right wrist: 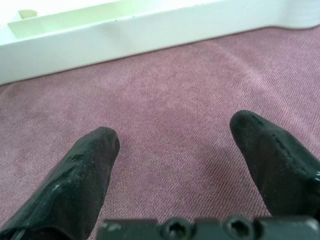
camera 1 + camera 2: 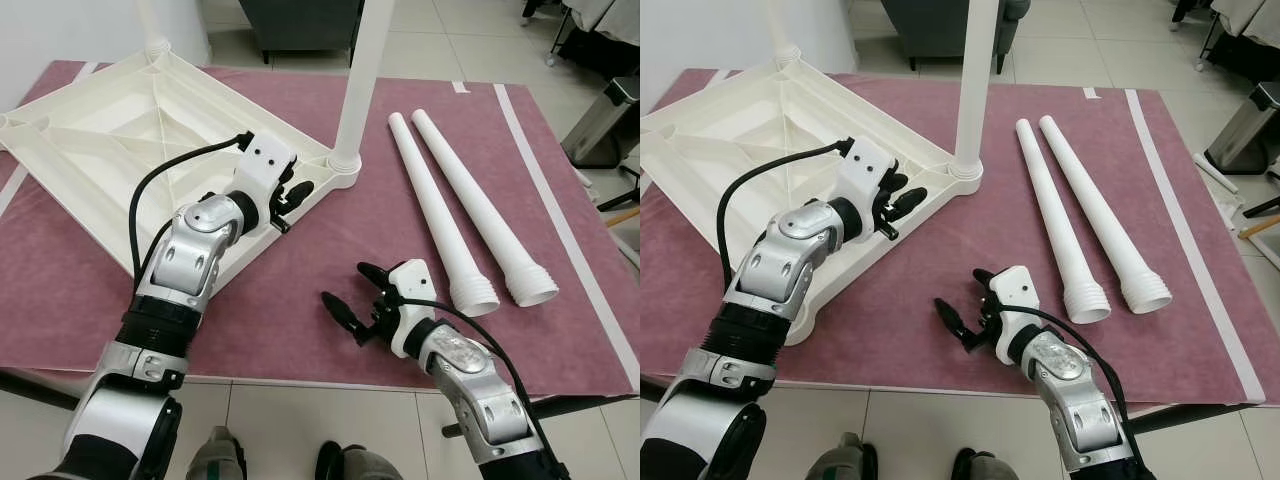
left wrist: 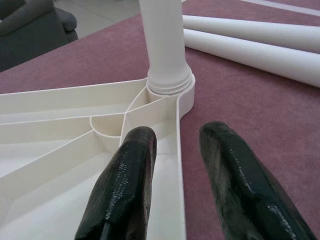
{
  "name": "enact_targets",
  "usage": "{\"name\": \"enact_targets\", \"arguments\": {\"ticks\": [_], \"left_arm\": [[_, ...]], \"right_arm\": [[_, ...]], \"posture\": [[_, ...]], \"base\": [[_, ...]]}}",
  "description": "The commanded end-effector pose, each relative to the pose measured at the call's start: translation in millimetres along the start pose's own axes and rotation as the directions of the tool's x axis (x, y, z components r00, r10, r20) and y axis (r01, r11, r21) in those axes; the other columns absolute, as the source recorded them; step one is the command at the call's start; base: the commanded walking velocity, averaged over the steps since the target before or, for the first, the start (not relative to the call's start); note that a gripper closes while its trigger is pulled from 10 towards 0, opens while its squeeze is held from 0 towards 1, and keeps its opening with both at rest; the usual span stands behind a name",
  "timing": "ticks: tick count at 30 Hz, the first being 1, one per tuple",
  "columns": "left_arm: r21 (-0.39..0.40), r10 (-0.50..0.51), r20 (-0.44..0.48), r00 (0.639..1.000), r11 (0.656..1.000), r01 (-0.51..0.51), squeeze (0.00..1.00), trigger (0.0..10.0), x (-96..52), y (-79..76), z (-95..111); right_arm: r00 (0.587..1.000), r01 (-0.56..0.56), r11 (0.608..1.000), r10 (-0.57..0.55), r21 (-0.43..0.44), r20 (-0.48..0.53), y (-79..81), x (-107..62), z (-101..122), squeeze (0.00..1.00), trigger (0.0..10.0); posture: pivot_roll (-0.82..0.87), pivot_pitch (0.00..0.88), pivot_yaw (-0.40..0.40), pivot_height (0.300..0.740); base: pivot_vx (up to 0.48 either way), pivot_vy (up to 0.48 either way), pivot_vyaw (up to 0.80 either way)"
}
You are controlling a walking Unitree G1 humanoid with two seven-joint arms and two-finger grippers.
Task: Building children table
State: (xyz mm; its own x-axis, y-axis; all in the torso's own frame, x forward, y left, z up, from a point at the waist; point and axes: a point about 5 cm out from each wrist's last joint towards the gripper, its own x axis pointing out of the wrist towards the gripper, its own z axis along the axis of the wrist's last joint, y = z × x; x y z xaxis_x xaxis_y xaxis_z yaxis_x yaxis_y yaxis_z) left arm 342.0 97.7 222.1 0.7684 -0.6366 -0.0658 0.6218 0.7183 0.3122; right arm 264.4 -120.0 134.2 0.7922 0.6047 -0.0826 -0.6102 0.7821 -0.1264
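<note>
Both grippers' jaws open: left gripper (image 3: 175, 165) astride the tabletop (image 2: 90, 150) rim, right gripper (image 1: 185, 165) empty above the mat (image 2: 300, 320).

Both arms are clad in brushed silver shells with rounded joint housings, changing to black ribbed collars nearer the body. Each wrist ends in a white rectangular block marked by small dark screw holes. A black cable loops from the left wrist block back along the silver forearm; a similar black cable runs along the right forearm.

The left gripper (image 2: 290, 196) and the right gripper (image 2: 352, 292) each carry two long, glossy black fingers (image 3: 125, 192) with rounded, tapering tips. In the right wrist view a black crossbar with round screw recesses sits at the base of the jaws. Two dark rounded feet show at the lower edge of the head views.
</note>
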Motion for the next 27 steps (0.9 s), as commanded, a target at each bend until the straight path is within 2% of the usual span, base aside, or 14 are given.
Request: {"name": "enact_targets", "arguments": {"ticks": [1, 2, 3, 4, 6, 7, 9, 10, 11, 12, 15, 16, 19, 27], "left_arm": [[0.043, 0.012, 0.004, 1.000, 0.999, -0.012, 0.00, 10.0, -13.3, 7.4, 0], [0.043, 0.012, 0.004, 1.000, 0.999, -0.012, 0.00, 10.0, -13.3, 7.4, 0], [0.146, 0.058, -0.055, 0.997, 0.988, -0.050, 0.00, 10.0, -38.1, 22.9, -7], [0.171, 0.066, -0.079, 0.995, 0.984, -0.051, 0.00, 10.0, -45.7, 27.9, -10], [0.180, 0.066, -0.090, 0.994, 0.982, -0.049, 0.00, 10.0, -49.8, 30.3, -12], [0.207, 0.045, -0.127, 0.991, 0.978, -0.018, 1.00, 10.0, -66.1, 35.4, -16], [0.240, -0.002, -0.205, 0.979, 0.969, 0.052, 1.00, 10.0, -91.0, 39.9, -24], [0.245, -0.022, -0.238, 0.971, 0.966, 0.082, 1.00, 10.0, -98.9, 40.2, -26], [0.245, -0.022, -0.238, 0.971, 0.966, 0.082, 1.00, 10.0, -98.9, 40.2, -26], [0.258, -0.087, -0.304, 0.949, 0.951, 0.170, 1.00, 10.0, -115.8, 37.8, -36], [0.261, -0.102, -0.316, 0.943, 0.947, 0.189, 1.00, 10.0, -119.4, 36.9, -37], [0.240, -0.142, -0.380, 0.914, 0.939, 0.246, 0.00, 10.0, -136.5, 35.1, -43], [0.212, -0.167, -0.415, 0.894, 0.938, 0.274, 0.00, 10.0, -145.0, 34.2, -45], [0.169, -0.185, -0.471, 0.863, 0.941, 0.294, 0.00, 10.0, -151.5, 33.0, -54]], "right_arm": [[0.999, -0.033, 0.999, 0.033, -0.020, 0.032, 7.6, 4.7, 9, 0.00, 10.0], [0.999, -0.033, 0.999, 0.033, -0.020, 0.032, 7.6, 4.7, 9, 0.00, 10.0], [0.995, -0.051, 0.998, 0.053, -0.029, 0.082, 18.0, 15.1, 21, 0.00, 10.0], [0.994, -0.051, 0.998, 0.054, -0.024, 0.096, 21.8, 19.4, 25, 0.00, 10.0], [0.993, -0.051, 0.998, 0.053, -0.021, 0.104, 23.7, 21.7, 27, 0.00, 10.0], [0.990, -0.066, 0.998, 0.066, -0.011, 0.128, 31.7, 30.2, 33, 0.00, 10.0], [0.982, -0.095, 0.995, 0.094, -0.005, 0.163, 43.9, 42.0, 42, 0.00, 10.0], [0.979, -0.106, 0.994, 0.106, -0.006, 0.173, 47.4, 45.3, 45, 0.00, 10.0], [0.979, -0.106, 0.994, 0.106, -0.006, 0.173, 47.4, 45.3, 45, 0.00, 10.0], [0.975, -0.117, 0.993, 0.116, -0.008, 0.190, 50.7, 49.8, 49, 0.00, 10.0], [0.974, -0.118, 0.993, 0.117, -0.008, 0.193, 51.1, 50.7, 50, 0.00, 10.0], [0.968, -0.129, 0.991, 0.130, -0.017, 0.212, 55.4, 56.9, 56, 0.00, 10.0], [0.963, -0.142, 0.990, 0.144, -0.026, 0.228, 58.6, 60.9, 61, 0.00, 10.0], [0.966, -0.125, 0.992, 0.128, -0.026, 0.225, 55.9, 60.7, 61, 0.00, 10.0]], "posture": [[0.11, 0.156, -0.014, 0.740], [0.11, 0.156, -0.014, 0.740], [0.12, 0.157, -0.018, 0.740], [0.12, 0.157, -0.019, 0.740], [0.12, 0.157, -0.020, 0.740], [0.13, 0.159, -0.034, 0.740], [0.14, 0.160, -0.038, 0.740], [0.15, 0.159, -0.040, 0.740], [0.15, 0.159, -0.040, 0.740], [0.16, 0.161, -0.044, 0.740], [0.16, 0.161, -0.044, 0.740], [0.16, 0.162, -0.045, 0.740], [0.16, 0.162, -0.047, 0.740], [0.16, 0.160, -0.043, 0.740]], "base": [[0.000, 0.000, 0.00], [0.000, 0.000, 0.00], [0.000, 0.000, 0.00], [0.000, 0.000, 0.00], [0.000, 0.000, 0.00], [0.000, 0.000, 0.00], [0.000, 0.000, 0.00], [0.000, 0.000, 0.00], [0.000, 0.000, 0.00], [0.000, 0.000, 0.00], [0.000, 0.000, 0.00], [0.000, 0.000, 0.00], [0.000, 0.000, 0.00], [0.000, 0.000, 0.00]]}}
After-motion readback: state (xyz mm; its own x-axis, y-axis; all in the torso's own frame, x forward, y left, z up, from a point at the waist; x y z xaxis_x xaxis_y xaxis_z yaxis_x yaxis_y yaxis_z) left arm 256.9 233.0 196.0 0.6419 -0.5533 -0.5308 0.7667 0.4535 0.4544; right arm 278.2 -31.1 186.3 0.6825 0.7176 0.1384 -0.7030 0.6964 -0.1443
